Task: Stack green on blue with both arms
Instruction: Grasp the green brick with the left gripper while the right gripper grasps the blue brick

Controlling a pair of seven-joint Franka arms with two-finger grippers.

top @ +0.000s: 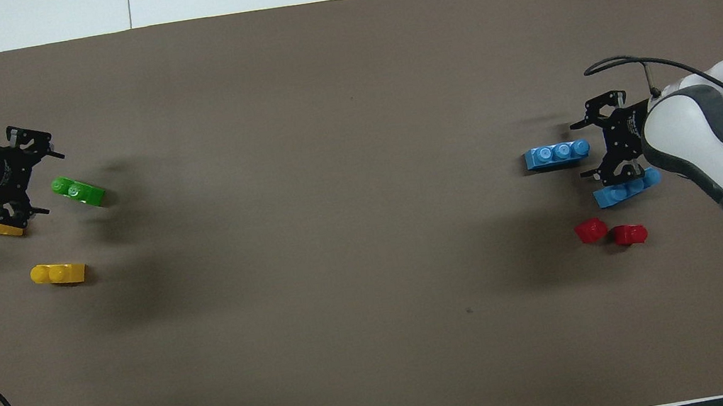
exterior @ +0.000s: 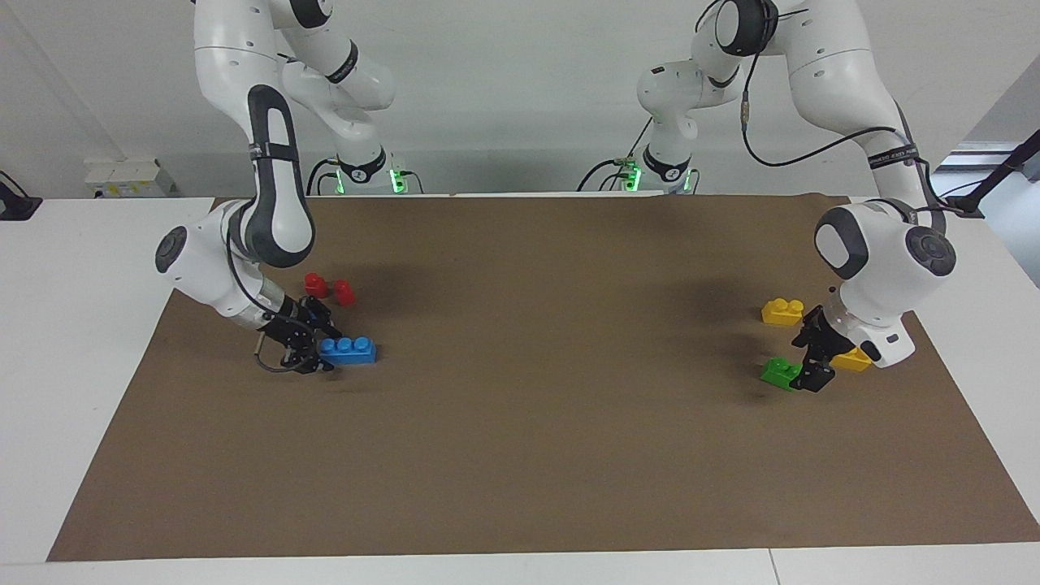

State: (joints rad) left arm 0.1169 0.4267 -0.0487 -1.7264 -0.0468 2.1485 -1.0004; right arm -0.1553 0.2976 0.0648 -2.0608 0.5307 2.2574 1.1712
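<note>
We see a plain white wall (exterior: pixel 520 89) at the robots' end of a white table (exterior: pixel 73 325), most of whose top lies under a matte brown paper sheet (exterior: pixel 536 422). A pale wall-mounted socket box (exterior: pixel 130 177) sits low on the wall toward the right arm's end. We find bright, even light and soft blurred shadows (top: pixel 129 280) on the sheet.

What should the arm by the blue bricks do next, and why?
Probably the right end effector should slide a bit farther along the blue brick, then close. Its fingers are open and only the brick's end sits between them. The left end effector is open beside the green brick.
</note>
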